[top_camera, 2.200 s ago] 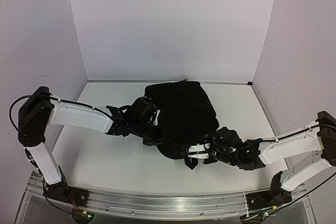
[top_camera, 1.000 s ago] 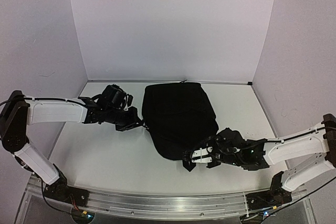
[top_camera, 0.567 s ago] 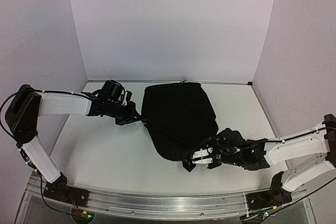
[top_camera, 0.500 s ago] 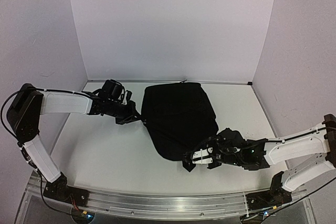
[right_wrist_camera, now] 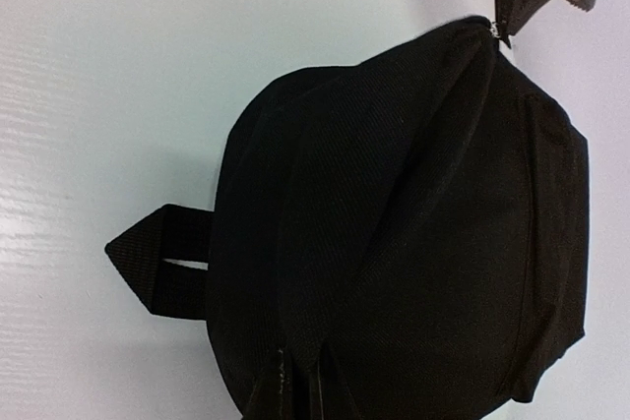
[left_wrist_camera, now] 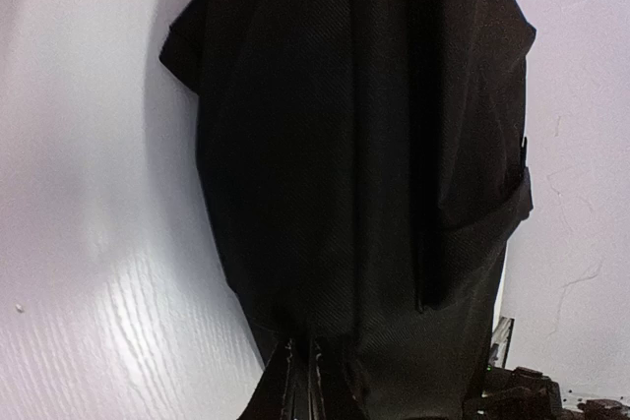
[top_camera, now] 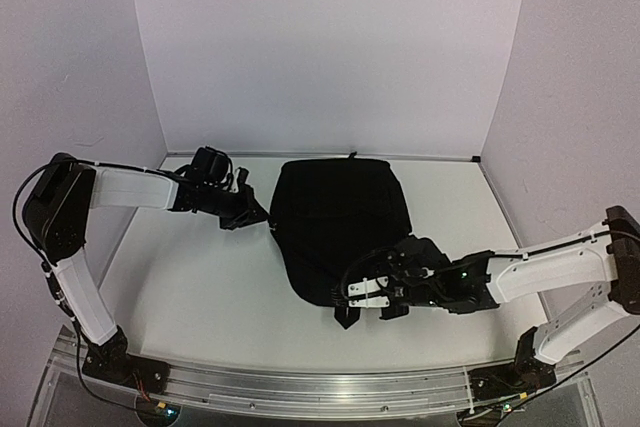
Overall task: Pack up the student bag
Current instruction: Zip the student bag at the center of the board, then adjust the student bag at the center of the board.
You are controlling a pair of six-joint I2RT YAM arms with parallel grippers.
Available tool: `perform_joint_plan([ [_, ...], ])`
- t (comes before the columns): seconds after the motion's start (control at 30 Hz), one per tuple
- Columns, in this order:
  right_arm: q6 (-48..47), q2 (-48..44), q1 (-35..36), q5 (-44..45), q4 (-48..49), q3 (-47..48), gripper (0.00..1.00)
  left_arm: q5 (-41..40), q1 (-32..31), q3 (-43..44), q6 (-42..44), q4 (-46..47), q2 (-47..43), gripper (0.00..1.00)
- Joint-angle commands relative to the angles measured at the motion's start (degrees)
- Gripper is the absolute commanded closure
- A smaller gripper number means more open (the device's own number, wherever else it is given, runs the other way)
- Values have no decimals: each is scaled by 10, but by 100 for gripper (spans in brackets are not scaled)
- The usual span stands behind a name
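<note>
1. left gripper (top_camera: 263, 219): jaws almost pressed together, tips at the student bag's (top_camera: 340, 217) left edge; whether they pinch fabric cannot be told.
2. student bag: lies flat at the middle of the table (top_camera: 200, 287), between both grippers.
3. right gripper (top_camera: 352, 294): jaws pressed together, pinching fabric at the bag's near end, beside the loop handle (right_wrist_camera: 157, 263).

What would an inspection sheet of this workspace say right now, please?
Surface: white table, bare around the bag.
Job's things: black bag lies flat mid-table, looks closed; a strap loop sticks out at its near end.
Clutter: nothing seen.
Grippers: left gripper shut on the bag's left edge; right gripper shut on its near end.
Cables: a black cable loops at the left arm's shoulder; nothing seen loose on the table.
Surroundings: plain pale walls on three sides; metal rail along the near edge.
</note>
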Motion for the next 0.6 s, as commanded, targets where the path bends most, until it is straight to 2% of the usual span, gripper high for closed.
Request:
perform_joint_plan([
  [0.0,52,66,48,-50,-83,76,100,-25,23,-19,5,36,-58,78],
  [0.07,87,102,60,-61,-91,132,100,-26,22,-37,-5,35,-86,65],
  [0.1,105,122,63,-70,-101,156,96,-27,21,-47,-11,34,-98,61],
  [0.23,185,180,62,-86,-198,295,76,-56,4,-85,-17,7,-165,44],
  [0.27,194,182,59,-82,-212,313,69,-65,-2,-93,-21,1,-182,40],
  [0.33,216,165,39,-97,-224,333,43,-75,-15,-120,-35,1,-216,33],
  [0.43,273,134,-36,-159,-247,373,15,-100,-52,-144,-49,-22,-249,26],
  [0.57,325,137,-155,-204,-266,432,4,-129,-115,-175,-80,-32,-255,20],
])
